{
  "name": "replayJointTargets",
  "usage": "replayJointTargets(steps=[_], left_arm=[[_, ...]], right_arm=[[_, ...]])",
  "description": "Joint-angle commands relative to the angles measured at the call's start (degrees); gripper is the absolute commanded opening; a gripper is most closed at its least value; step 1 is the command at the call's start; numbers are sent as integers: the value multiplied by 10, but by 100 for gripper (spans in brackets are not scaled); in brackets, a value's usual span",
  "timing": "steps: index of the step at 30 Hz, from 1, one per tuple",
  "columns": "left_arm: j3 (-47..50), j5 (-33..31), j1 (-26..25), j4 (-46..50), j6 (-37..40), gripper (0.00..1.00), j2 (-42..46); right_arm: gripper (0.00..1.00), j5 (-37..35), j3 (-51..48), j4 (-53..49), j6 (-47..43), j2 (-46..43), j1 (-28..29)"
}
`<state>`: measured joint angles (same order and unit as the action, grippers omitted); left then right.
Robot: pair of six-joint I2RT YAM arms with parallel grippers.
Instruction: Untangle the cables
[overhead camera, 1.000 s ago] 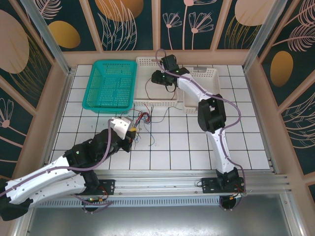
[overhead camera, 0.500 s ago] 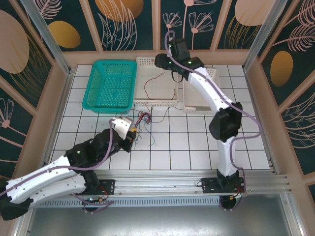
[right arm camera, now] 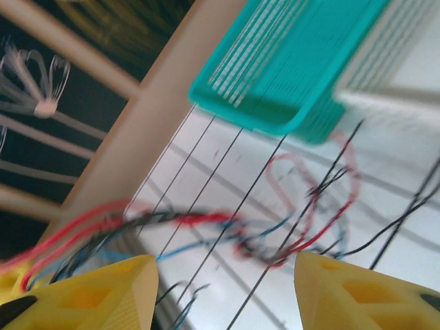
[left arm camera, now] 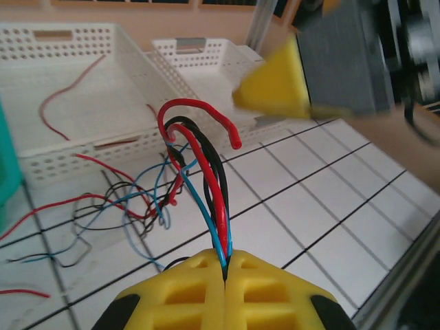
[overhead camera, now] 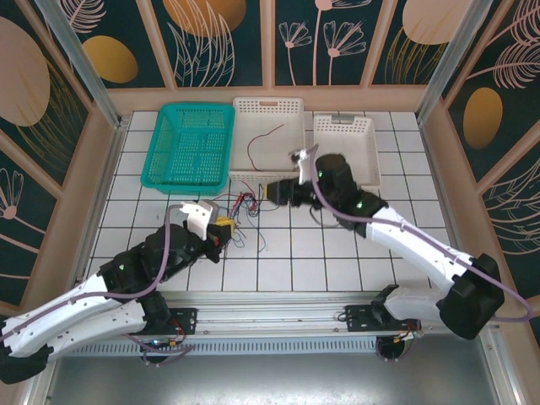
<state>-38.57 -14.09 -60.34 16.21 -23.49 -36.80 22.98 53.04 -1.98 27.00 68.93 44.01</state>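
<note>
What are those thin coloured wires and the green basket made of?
The wires look plastic-coated: glossy red, black and blue skins that hold smooth curls; any core is hidden. The green basket seems to be moulded plastic: one even colour, a slight sheen, a slotted floor.

cables (left arm camera: 221, 227): thin smooth plastic sheathing in red, black and blue, slightly glossy.
left hand (left arm camera: 225, 271): yellow moulded plastic fingers, matt, with recessed pockets.
right hand (right arm camera: 223, 282): the same matt yellow plastic.
white trays (overhead camera: 268, 103): perforated plastic, matt.
teal basket (overhead camera: 196, 107): slotted plastic, slight gloss.
bench (overhead camera: 337, 253): white gridded surface, smooth, faint sheen.
rail (overhead camera: 278, 314): bare grey metal, dull.
</note>
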Motion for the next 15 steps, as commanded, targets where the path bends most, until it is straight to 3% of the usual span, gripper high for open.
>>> replayJointTargets(steps=[1, 15], left_arm=[[20, 46, 0, -74, -48, 0, -21], [40, 78, 0, -145, -85, 0, -30]], right_arm=[[55, 3, -37, 105, 7, -44, 56], [50, -28, -145, 204, 20, -47, 95]])
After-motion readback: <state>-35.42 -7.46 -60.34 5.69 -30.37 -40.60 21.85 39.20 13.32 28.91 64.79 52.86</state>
